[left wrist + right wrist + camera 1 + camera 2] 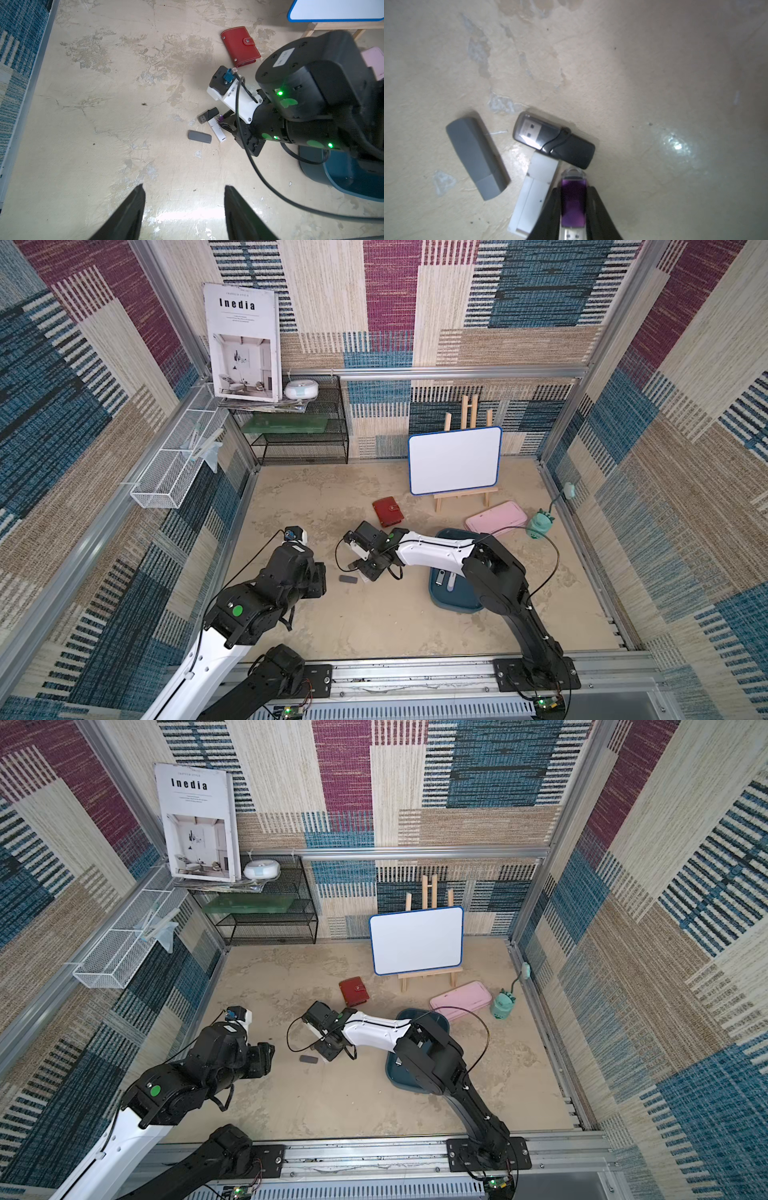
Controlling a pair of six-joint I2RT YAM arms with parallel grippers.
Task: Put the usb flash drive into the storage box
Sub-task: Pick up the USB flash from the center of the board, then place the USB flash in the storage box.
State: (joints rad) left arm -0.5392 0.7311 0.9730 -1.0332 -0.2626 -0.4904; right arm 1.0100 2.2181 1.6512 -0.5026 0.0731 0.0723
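Observation:
My right gripper (574,189) is shut on a purple usb flash drive (573,199), low over the floor. Beside it lie a white drive (535,187), a black drive (554,143) with a clear cap, and a grey drive (477,158) a little apart. In a top view the grey drive (348,579) lies left of the right gripper (361,568). The teal storage box (455,608) sits under the right arm, with two small drives (441,577) inside. My left gripper (184,187) hangs open and empty over bare floor, to the left of the drives.
A red wallet (387,512) lies just behind the right gripper. A pink case (496,518) and a green toy (539,526) sit at the right, behind the box. A whiteboard on an easel (455,460) and a black mesh rack (303,435) stand at the back.

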